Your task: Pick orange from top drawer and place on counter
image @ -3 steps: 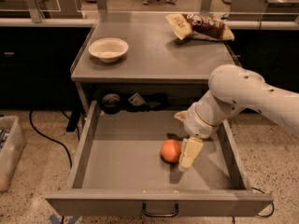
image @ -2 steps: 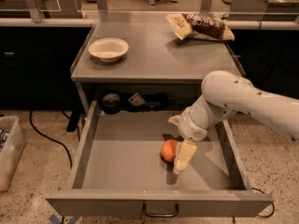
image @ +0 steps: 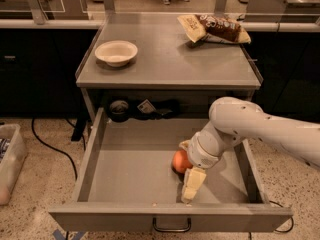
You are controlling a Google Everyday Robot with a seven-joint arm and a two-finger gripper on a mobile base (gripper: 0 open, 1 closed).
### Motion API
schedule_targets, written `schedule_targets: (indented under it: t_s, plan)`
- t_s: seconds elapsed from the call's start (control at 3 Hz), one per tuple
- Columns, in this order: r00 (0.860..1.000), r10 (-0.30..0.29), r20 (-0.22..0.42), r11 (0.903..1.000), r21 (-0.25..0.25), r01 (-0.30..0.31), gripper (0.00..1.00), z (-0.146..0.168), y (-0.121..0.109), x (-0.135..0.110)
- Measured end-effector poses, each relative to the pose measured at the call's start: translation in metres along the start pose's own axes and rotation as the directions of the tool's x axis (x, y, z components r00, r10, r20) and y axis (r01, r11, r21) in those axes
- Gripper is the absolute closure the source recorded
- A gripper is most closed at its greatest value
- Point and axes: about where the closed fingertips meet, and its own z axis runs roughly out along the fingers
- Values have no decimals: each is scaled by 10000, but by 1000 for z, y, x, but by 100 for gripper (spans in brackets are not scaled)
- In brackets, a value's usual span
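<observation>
The orange (image: 179,161) lies on the floor of the open top drawer (image: 125,169), right of its middle. My gripper (image: 188,165) reaches down into the drawer from the right and is open. One pale finger (image: 193,183) stands in front of the orange and the other finger tip (image: 184,145) shows just behind it. The wrist covers the orange's right side. The counter (image: 170,64) is the grey top above the drawer.
A white bowl (image: 116,52) stands at the counter's left and a chip bag (image: 212,29) lies at its back right. Dark items (image: 120,108) sit in the recess behind the drawer. A plastic bin (image: 10,159) stands on the floor at left.
My gripper has moved down and a little left, so its fingers now stand on either side of the orange. The orange has not moved.
</observation>
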Motion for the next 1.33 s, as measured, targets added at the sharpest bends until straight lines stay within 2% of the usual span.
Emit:
schedule_targets:
  t_s: [0.33,0.67,1.0,1.33]
  plan:
    - [10000,-14,2,10000,4,14,0,0,-1,0]
    - [9987,-509,30,9982,318,508,0,-6,-33,-15]
    - [9987,-509,32,9982,325,507,0,-6,-34,-15]
    - [9997,-240,-95,9996,132,242,0,4,-37,-2]
